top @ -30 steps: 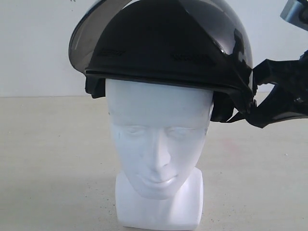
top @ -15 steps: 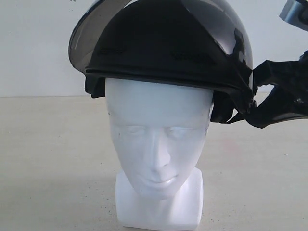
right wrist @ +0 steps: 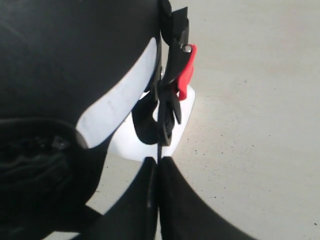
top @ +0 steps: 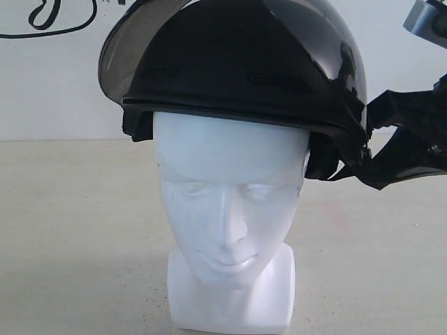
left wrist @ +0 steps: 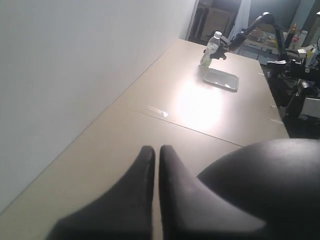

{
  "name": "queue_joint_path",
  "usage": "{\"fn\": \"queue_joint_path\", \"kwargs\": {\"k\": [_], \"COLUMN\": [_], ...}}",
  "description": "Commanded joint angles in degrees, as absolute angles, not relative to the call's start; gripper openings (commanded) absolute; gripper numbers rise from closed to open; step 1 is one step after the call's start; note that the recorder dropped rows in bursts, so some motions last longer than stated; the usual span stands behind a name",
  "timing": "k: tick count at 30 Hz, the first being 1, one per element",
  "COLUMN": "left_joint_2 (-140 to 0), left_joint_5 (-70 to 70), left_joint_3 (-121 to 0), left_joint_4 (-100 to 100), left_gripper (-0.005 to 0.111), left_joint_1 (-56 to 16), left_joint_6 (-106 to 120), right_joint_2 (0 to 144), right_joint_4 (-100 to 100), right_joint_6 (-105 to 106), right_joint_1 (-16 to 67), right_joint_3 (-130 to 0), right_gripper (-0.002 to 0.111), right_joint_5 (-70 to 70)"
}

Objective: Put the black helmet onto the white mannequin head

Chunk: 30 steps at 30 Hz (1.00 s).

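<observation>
Presently the right hand is pinched fully together on a thin black strap of the helmet, and the strap runs straight into the fingertips. A red buckle sits farther along the strap, toward the shell. In the exterior view this hand comes in from the right, at the helmet's lower rim beside the ear pad. The helmet sits on top of the head, with its rim across the forehead and a little lower on the side of the right hand. The smoke visor is flipped up over the crown. The head stands upright on its base on the counter, face toward the camera. The left hand has its fingers together with only a hairline gap and nothing between them. It is just beside the helmet's dark dome; whether they touch, cannot tell. This hand is out of the exterior view. Far down the counter, well apart from the hands, stand a bottle and a flat tray near each other. A plain wall runs along one edge of the counter. A dark looped line shows high on the wall in the exterior view; what it is, cannot tell.
</observation>
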<state>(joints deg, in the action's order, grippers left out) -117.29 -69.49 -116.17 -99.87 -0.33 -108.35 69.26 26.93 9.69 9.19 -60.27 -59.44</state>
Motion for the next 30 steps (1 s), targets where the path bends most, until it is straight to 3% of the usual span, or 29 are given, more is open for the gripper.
{"fn": "queue_joint_path", "kwargs": {"k": [1, 7, 13, 30], "left_joint_2": [-116.95, -114.19, -111.55, -108.86], "left_joint_5": [-69.96, -69.96, -69.96, -69.96], "left_joint_3": [-116.62, -115.95, -107.56, -104.65], "left_joint_4": [-99.95, -99.95, -99.95, -99.95], "left_gripper": [0.004, 0.004, 0.004, 0.004], "left_joint_1": [-2.59, -4.70, -4.70, -7.42], "left_joint_6": [-111.59, -116.16, -108.92, -113.10], "right_joint_2": [68.58, 68.58, 68.58, 65.74], "right_joint_4": [20.19, 20.19, 20.19, 18.06], "right_joint_6": [11.11, 11.09, 11.09, 11.09], "right_joint_1": [8.55, 8.55, 8.55, 8.55], "right_joint_3": [-59.58, -59.58, -59.58, -59.58], "right_gripper": [0.000, 0.000, 0.000, 0.000], "right_joint_5": [-64.51, -65.21, -65.55, -66.19]}}
